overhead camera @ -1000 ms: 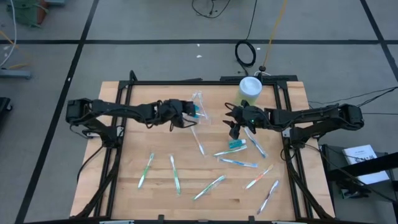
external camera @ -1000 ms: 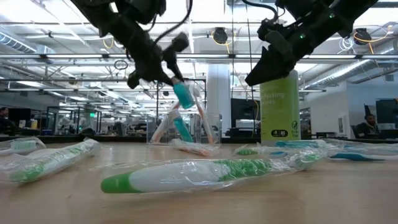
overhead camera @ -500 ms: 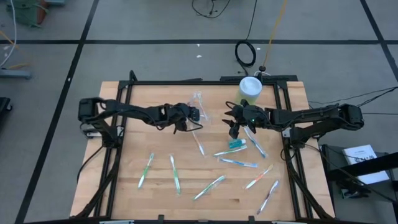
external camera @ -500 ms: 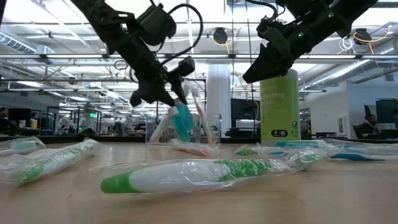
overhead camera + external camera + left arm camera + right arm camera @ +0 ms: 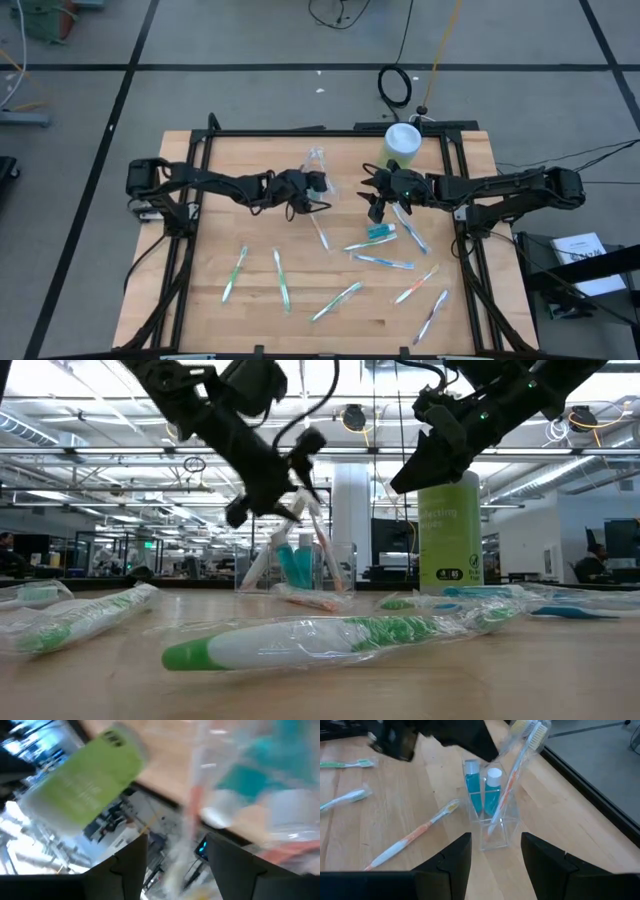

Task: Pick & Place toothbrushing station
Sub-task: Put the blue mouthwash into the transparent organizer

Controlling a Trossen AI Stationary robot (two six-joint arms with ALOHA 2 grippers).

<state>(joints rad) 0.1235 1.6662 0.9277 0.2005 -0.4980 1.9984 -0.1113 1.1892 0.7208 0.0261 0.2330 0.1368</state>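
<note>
The clear container [image 5: 490, 812] stands on the table's far middle [image 5: 318, 163]. It holds two upright teal tubes [image 5: 481, 790] and a few wrapped toothbrushes [image 5: 517, 762] that lean on its rim. My left gripper [image 5: 316, 186] hangs open just above and beside it [image 5: 278, 500], with nothing between its fingers [image 5: 175, 870]. My right gripper [image 5: 374, 203] waits open [image 5: 495, 865] to the container's right, well above the table [image 5: 410, 475]. Several wrapped toothbrushes [image 5: 337, 300] and one more teal tube [image 5: 380, 231] lie flat on the wood.
A tall green canister [image 5: 400, 145] stands upright behind my right gripper [image 5: 450, 535]. An orange-handled wrapped toothbrush [image 5: 412, 837] lies just in front of the container. Loose toothbrushes [image 5: 235, 272] spread over the near half; black frame rails [image 5: 190, 230] run along both sides.
My left gripper has sunk toward the clear container with a teal tube, moved a little toward the table's right edge, rolled, then opened and let go. The tube now stands upright inside the container beside the other one. My right arm has kept still.
</note>
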